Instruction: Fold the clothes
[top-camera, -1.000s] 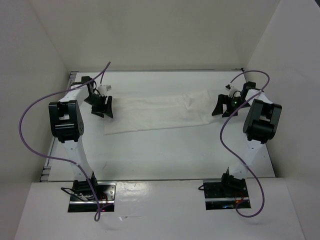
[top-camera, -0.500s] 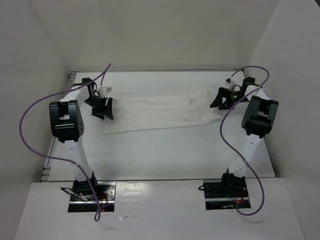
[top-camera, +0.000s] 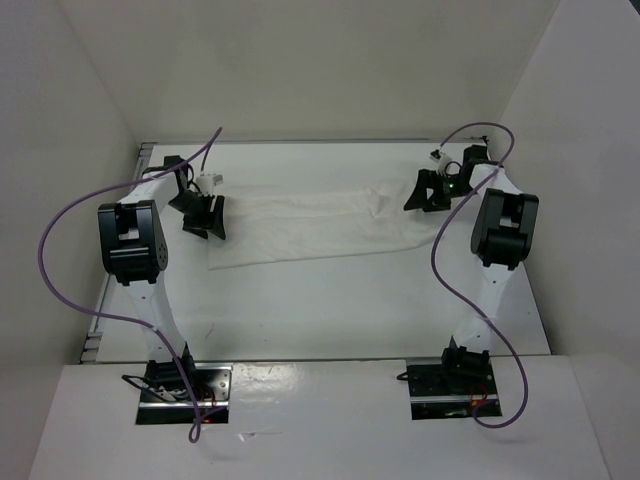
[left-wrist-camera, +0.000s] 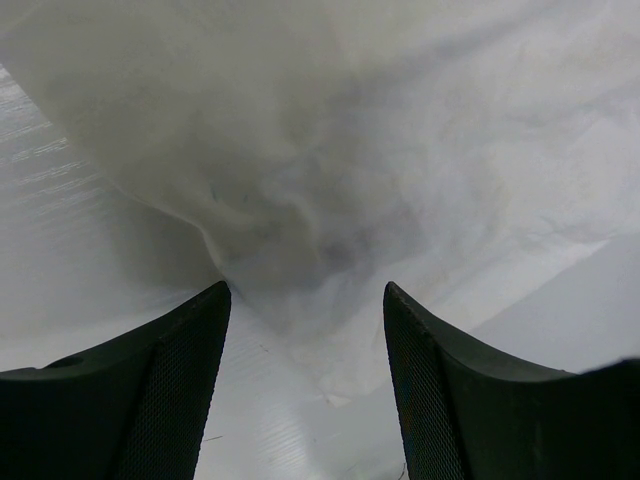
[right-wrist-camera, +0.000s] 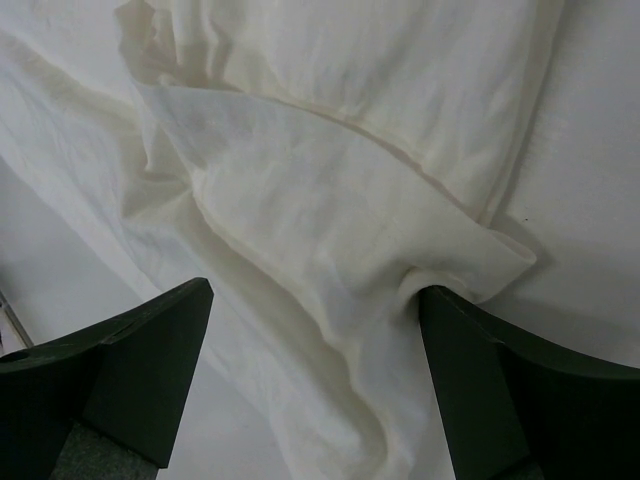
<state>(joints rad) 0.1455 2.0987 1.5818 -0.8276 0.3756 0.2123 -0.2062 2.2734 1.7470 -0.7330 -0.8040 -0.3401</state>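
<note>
The clothes are one wrinkled white garment, lying as a long band across the back half of the table. My left gripper hangs over the band's left end. In the left wrist view it is open, and a thin corner of the cloth reaches in between the fingers on the table. My right gripper is low over the band's right end. In the right wrist view it is open astride bunched folds, and its right finger presses against a fold.
White walls enclose the table at the back and on both sides. A purple cable loops off the left arm and another off the right arm. Both arm bases stand at the near edge.
My right gripper has moved left and towards the back, further onto the garment's right end. The left gripper has stayed where it was.
</note>
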